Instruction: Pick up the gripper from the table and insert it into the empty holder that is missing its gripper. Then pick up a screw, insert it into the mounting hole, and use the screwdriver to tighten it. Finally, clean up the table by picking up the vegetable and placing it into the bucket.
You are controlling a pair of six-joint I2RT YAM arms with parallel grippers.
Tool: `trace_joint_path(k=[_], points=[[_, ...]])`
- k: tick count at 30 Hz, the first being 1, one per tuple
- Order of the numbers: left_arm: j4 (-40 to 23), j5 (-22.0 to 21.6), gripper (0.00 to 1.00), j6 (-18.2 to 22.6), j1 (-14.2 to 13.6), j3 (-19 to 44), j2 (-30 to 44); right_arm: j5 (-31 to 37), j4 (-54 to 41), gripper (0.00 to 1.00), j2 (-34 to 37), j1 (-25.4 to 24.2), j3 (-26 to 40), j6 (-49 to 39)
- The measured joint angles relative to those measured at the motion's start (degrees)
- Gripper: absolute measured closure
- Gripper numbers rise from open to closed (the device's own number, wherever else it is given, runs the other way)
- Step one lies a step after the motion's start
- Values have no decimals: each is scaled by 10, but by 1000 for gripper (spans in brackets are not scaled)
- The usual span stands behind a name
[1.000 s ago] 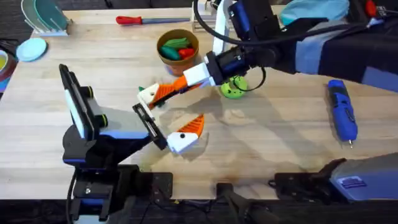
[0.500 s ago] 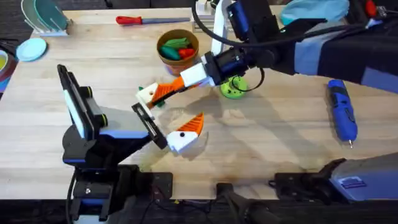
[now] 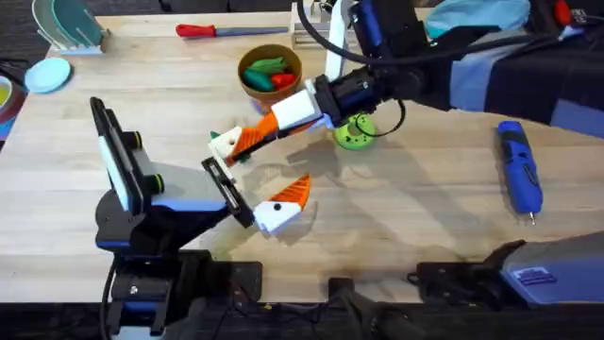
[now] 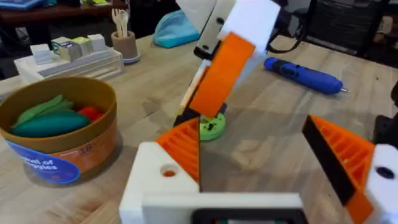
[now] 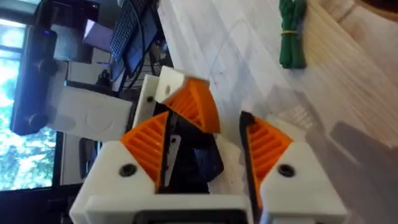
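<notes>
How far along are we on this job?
The orange gripper is in the left pincer's holder. In hand: the right pincer reaches over mid-table with the orange gripper just ahead of it; I cannot tell whether it is gripped. Left to do: the screwdriver lies untouched, and a slim green vegetable lies on the table, outside the bucket.

The bucket [image 3: 270,74] and green disc [image 3: 355,134] crowd the table's [image 3: 425,217] middle; right of them lies open

Count, overhead view: one table [image 3: 396,203]. One blue screwdriver [image 3: 520,168]. One red-handled tool [image 3: 231,30]. One bucket [image 3: 268,85], holding three toy vegetables, two green [image 3: 266,65], one red [image 3: 281,81]. One green ring disc [image 3: 355,134]. Two pincers: left pincer [image 3: 250,179], right pincer [image 3: 247,140].
</notes>
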Motion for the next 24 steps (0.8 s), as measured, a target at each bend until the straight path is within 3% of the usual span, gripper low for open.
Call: trace_joint_path(k=[6, 13, 18, 24], points=[[0, 2, 8, 0, 0, 0, 0, 1, 3, 23, 0, -9, 0, -2], [0, 2, 8, 0, 0, 0, 0, 43, -23, 10, 0, -71, 18, -10], [0, 2, 8, 0, 0, 0, 0, 160, -125, 9, -24, -100, 53, -70], [0, 2, 8, 0, 0, 0, 0, 339, -240, 9, -65, -94, 80, -153]])
